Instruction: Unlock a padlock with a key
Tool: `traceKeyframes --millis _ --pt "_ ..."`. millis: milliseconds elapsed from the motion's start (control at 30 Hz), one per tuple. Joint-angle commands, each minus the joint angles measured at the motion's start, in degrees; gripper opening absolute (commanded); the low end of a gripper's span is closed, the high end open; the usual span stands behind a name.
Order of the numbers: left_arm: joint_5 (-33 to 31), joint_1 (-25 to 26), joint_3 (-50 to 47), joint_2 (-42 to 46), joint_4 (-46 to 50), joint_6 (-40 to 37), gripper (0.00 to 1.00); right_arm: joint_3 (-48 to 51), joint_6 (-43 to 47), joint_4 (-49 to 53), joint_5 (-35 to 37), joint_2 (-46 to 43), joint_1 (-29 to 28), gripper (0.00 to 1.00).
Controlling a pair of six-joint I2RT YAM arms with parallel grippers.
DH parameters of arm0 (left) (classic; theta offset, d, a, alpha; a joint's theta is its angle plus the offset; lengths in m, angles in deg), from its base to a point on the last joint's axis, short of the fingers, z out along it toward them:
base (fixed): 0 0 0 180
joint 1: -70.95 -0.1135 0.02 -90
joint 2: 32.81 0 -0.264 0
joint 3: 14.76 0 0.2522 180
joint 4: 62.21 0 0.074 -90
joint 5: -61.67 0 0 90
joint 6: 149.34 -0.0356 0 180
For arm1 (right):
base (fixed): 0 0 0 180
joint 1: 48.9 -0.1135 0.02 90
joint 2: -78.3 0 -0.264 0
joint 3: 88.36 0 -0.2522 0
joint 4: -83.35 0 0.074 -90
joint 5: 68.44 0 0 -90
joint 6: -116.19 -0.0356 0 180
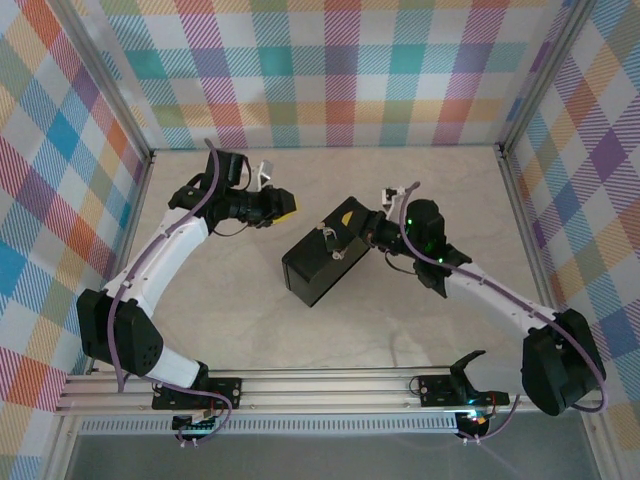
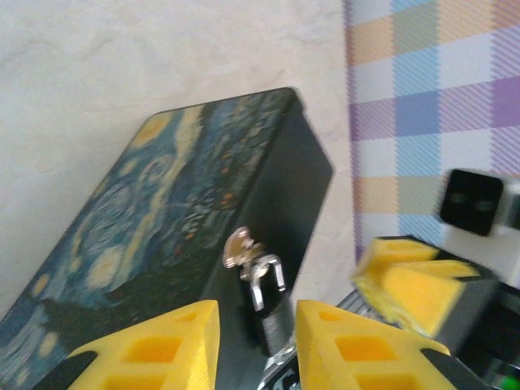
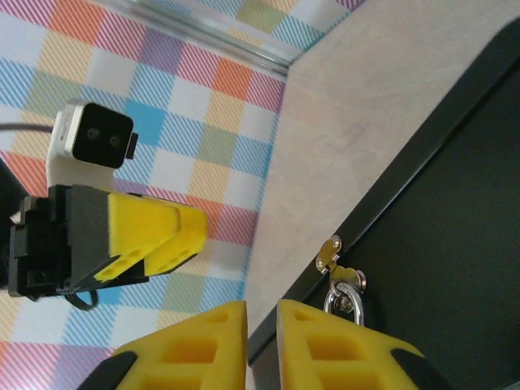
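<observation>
Yellow wedge fingers of the left gripper stand apart along the bottom edge of the left wrist view, with nothing clamped between them. Just beyond that gap hangs the padlock. Its silver shackle passes through a brass staple at the edge where the painted lid meets the dark side of the black box. The lid carries a swirling blue-and-yellow night sky and runs from the lower left toward the upper centre, over a pale marbled table. A plaid wall fills the upper right.

A thin silver sliver shows under the padlock body at the bottom edge. Too little of it shows to tell whether it is the key.

In the right wrist view, the right gripper has its yellow fingers almost together, with a narrow slit between them and nothing in it. The staple and shackle sit just right of its tips, at the edge of the box's black face. The left gripper appears at middle left, well apart.

From the top, the box lies at the centre of the frame, with the left gripper to its upper left. The right gripper is close to its upper right corner; I cannot tell whether they touch.
</observation>
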Motion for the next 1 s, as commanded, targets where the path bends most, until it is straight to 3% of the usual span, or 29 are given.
traceKeyframes --millis 0,133,267,500,800,967 --pt "-5.5 -0.5 -0.8 1.6 7.1 -3.1 0.32 -6.9 16.6 20.5 -2.8 -1.1 -0.1 0.22" --pt "-7.3 0.0 -3.5 2.5 7.1 -3.5 0.39 -10.4 22.3 29.6 -1.5 -0.8 -1.2 0.32" --pt "-8.8 0.7 -4.3 2.9 6.4 -3.8 0.43 -16.2 28.3 39.8 6.1 1.4 -5.9 0.45" --pt "-10.7 2.9 -7.2 3.7 5.7 -4.9 0.45 -25.0 33.9 51.0 18.7 7.0 -12.7 0.52" --pt "-11.8 4.8 -9.2 4.3 4.2 -4.8 0.46 -34.0 39.0 58.1 30.0 15.0 -17.5 0.52" --pt "-12.2 5.0 -10.9 4.5 3.5 -4.6 0.46 -37.7 40.5 61.6 33.5 18.8 -18.4 0.46"
